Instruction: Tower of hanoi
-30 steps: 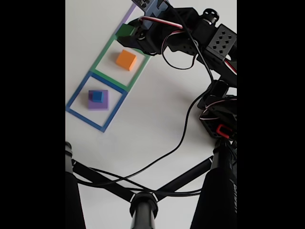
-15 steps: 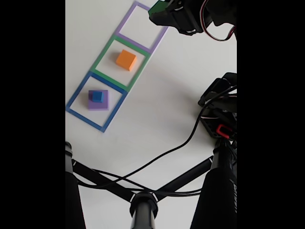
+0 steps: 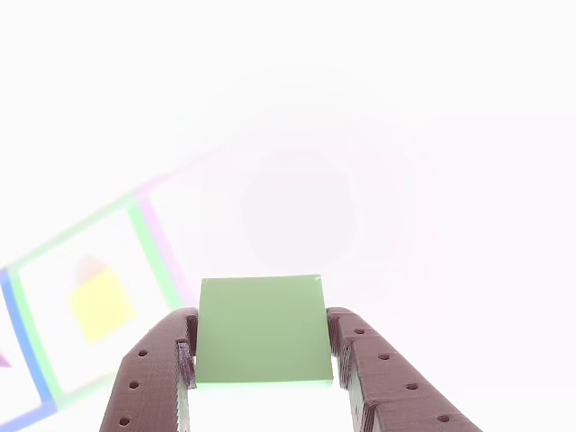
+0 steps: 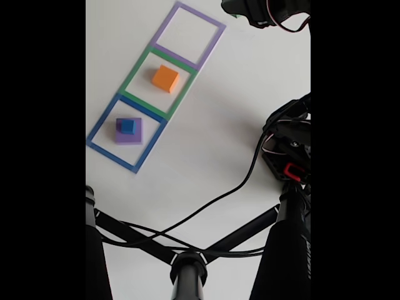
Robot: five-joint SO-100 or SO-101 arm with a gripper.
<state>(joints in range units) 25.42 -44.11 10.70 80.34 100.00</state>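
The tool point(image 3: 261, 360) holds the green cube point(image 3: 261, 328) by two opposite flat sides above the desk point(image 4: 206, 156); it looks light, stiff and matte, so a centred squeeze should hold.

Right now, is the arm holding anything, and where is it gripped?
Yes: the green cube, clamped between the jaws by its two opposite side faces, held above the table.

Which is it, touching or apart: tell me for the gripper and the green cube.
Touching. In the other view the gripper has both fingers pressed against opposite sides of the green cube, with no gap.
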